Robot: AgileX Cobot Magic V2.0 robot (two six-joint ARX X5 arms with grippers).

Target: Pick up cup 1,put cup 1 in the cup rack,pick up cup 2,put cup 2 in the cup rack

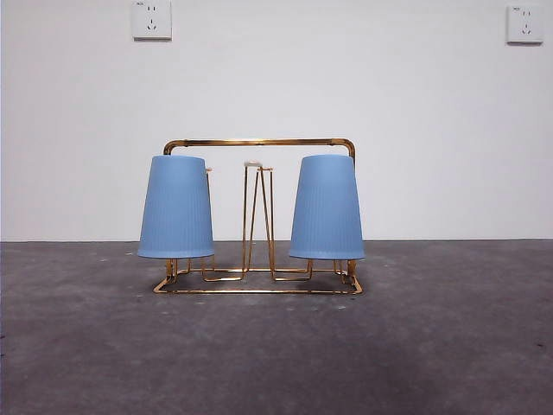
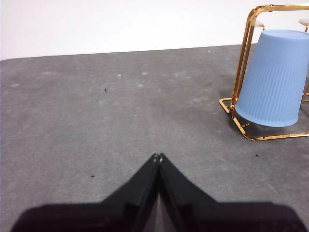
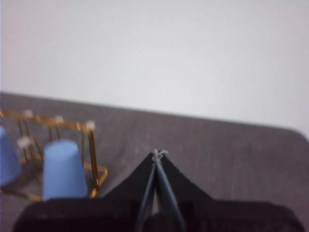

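The gold wire cup rack stands mid-table. Two ribbed blue cups hang upside down on its prongs: one on the left end, one on the right end. My left gripper is shut and empty, low over the bare table, well away from the rack and the cup on it. My right gripper is shut and empty, raised, off to the side of the rack; a cup on the rack shows there, with a sliver of the other cup. Neither arm shows in the front view.
The grey table runs to a white wall with two sockets. The rack's middle prongs are bare.
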